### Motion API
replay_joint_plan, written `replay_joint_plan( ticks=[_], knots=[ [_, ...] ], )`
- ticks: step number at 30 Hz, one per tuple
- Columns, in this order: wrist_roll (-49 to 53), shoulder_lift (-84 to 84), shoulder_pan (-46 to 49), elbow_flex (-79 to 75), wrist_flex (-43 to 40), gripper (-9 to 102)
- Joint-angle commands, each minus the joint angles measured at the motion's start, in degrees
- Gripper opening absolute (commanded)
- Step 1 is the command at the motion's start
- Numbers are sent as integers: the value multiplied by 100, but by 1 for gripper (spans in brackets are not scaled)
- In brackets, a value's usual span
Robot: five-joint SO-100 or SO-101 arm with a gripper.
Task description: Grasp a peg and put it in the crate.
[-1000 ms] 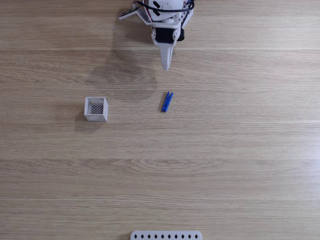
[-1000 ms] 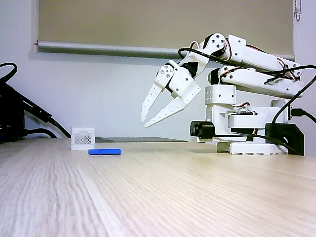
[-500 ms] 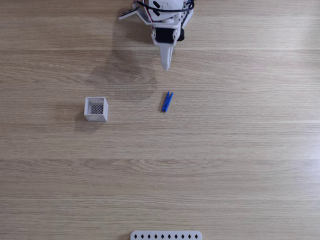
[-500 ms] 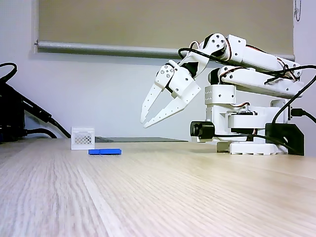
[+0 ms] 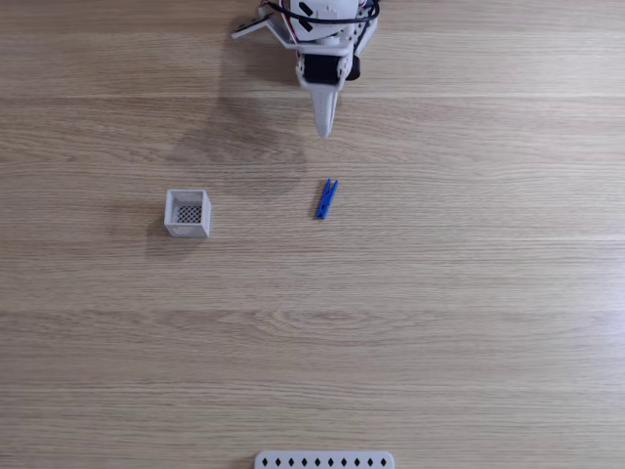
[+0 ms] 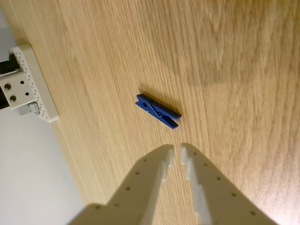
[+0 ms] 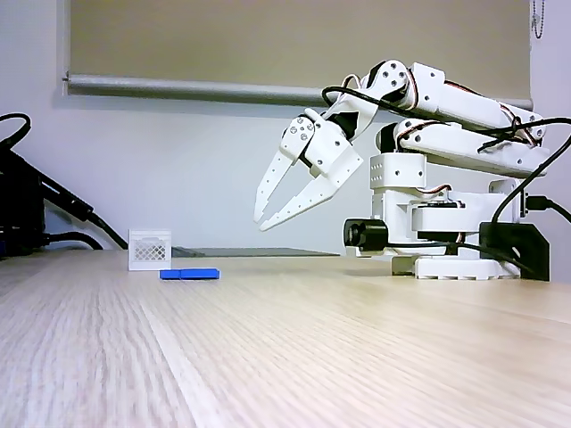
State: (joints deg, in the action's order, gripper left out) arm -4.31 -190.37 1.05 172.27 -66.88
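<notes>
The arm is cut off by the top edge in a fixed view, so its base is not seen there. The white strip with holes is cut by the bottom edge. In the wrist view, the gripper is blurred and its back is cut off at the bottom edge. The dark cables are cut by the left edge in a fixed view.

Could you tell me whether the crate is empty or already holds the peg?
Empty: the crate's dark mesh bottom shows bare from above, and the peg lies flat on the table beside it.
</notes>
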Motion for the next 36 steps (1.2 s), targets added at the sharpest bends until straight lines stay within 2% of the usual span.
replay_joint_plan(
  ticks=[1, 14, 19, 22, 26, 31, 36],
  knots=[
    [-53, -70, -26, -141, 9, -1],
    [-44, 97, -264, -211, 44, -1],
    [0, 1371, -396, -756, 97, -1],
    [413, 2637, -448, -1608, 97, -1],
    [1934, 4632, -448, -3067, 62, -1],
    [4878, 6513, -422, -4711, 0, -1],
    [7734, 7550, -431, -5440, 88, -1]
  ],
)
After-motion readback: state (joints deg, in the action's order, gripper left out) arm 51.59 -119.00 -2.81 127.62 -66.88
